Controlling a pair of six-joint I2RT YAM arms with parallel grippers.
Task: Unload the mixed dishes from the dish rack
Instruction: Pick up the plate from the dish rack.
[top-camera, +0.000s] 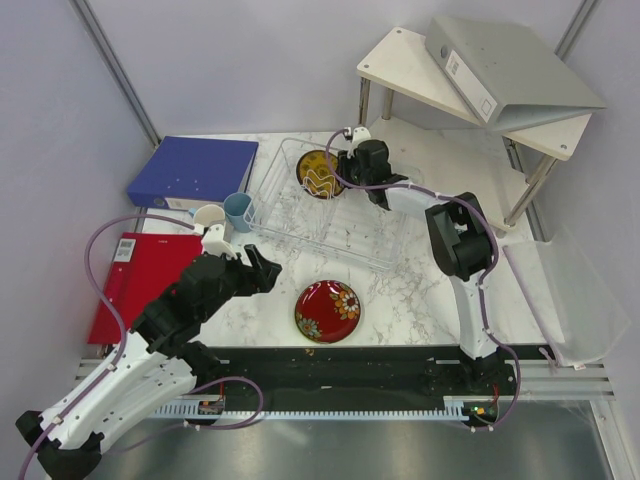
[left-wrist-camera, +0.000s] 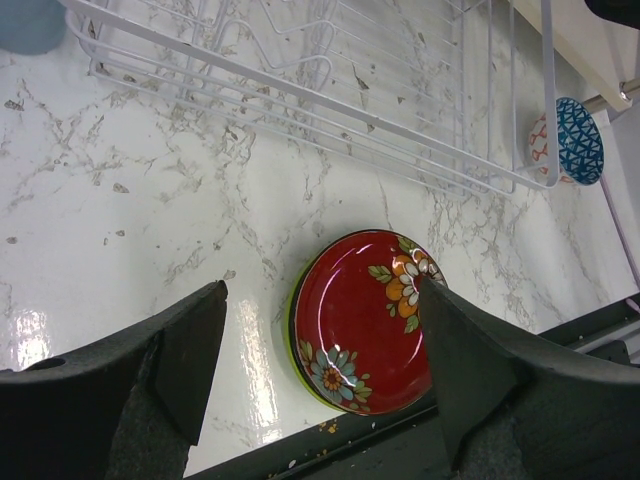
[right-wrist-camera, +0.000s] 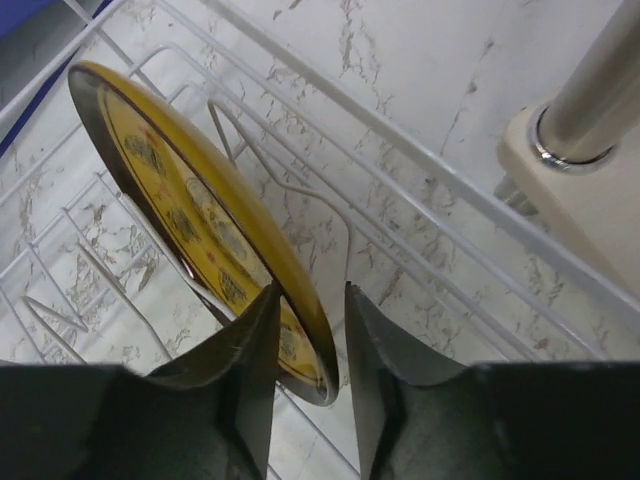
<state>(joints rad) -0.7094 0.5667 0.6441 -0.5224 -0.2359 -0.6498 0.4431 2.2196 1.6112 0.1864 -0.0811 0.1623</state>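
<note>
Right pincer (right-wrist-camera: 310, 300) straddles the dish rack's (top-camera: 360, 235) one yellow-brown patterned plate (right-wrist-camera: 190, 210).

Labels on grey binder (top-camera: 510, 70) and red folder (top-camera: 140, 280) are unreadable.

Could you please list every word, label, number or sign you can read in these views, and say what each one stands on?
No text is legible in any view.
Grey binder on the shelf: white spine label, print too small to read.
Blue binder: white strip along its edge, blurred.
Red folder: small white sticker, too small to read.
</note>
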